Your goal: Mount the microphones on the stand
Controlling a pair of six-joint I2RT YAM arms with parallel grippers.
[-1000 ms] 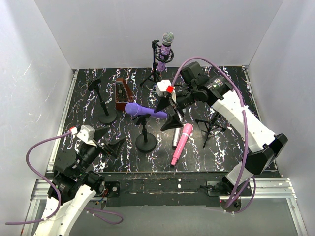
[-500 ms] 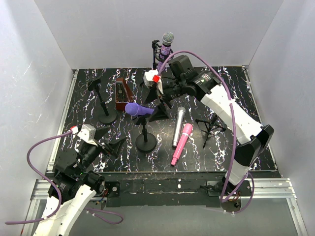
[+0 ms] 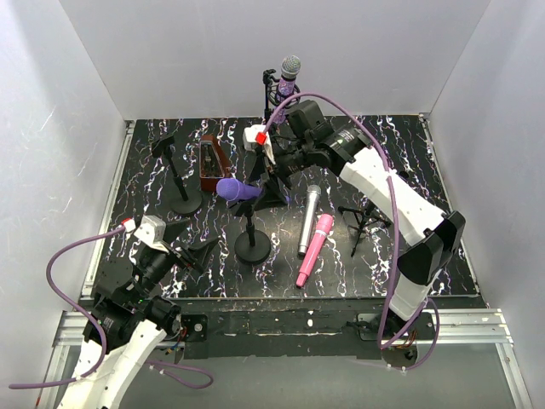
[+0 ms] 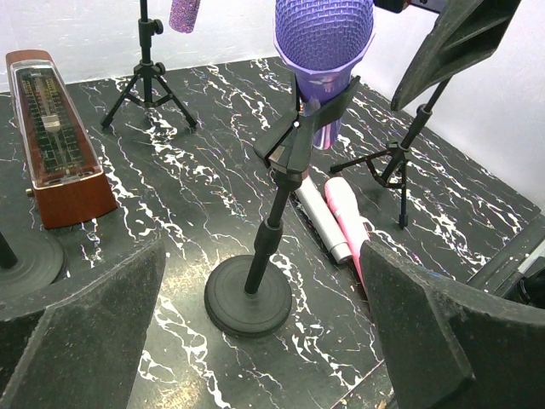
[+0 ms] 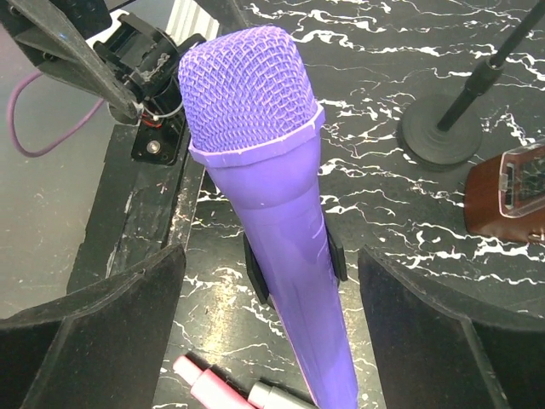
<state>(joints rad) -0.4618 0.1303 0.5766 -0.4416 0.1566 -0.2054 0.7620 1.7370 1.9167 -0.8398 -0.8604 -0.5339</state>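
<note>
Jaws open: left gripper [image 4: 262,247] idle, right gripper [image 5: 271,256] straddling smooth violet microphone [image 5: 255,153] in black round-base stand [image 4: 268,239]. The right gripper should close on the microphone next.

Three plain white panels box in the scene: a back wall [image 3: 272,51], a left wall [image 3: 51,153] and a right wall [image 3: 502,111], all bare and matte. The counter [image 3: 341,273] is covered by a black sheet veined with white, like marble, which reaches to the foot of the walls. Along its near edge run aluminium rails [image 3: 477,319], with a dull grey surface [image 3: 298,379] beyond them. The light is even and soft, and shadows on the walls are faint.
</note>
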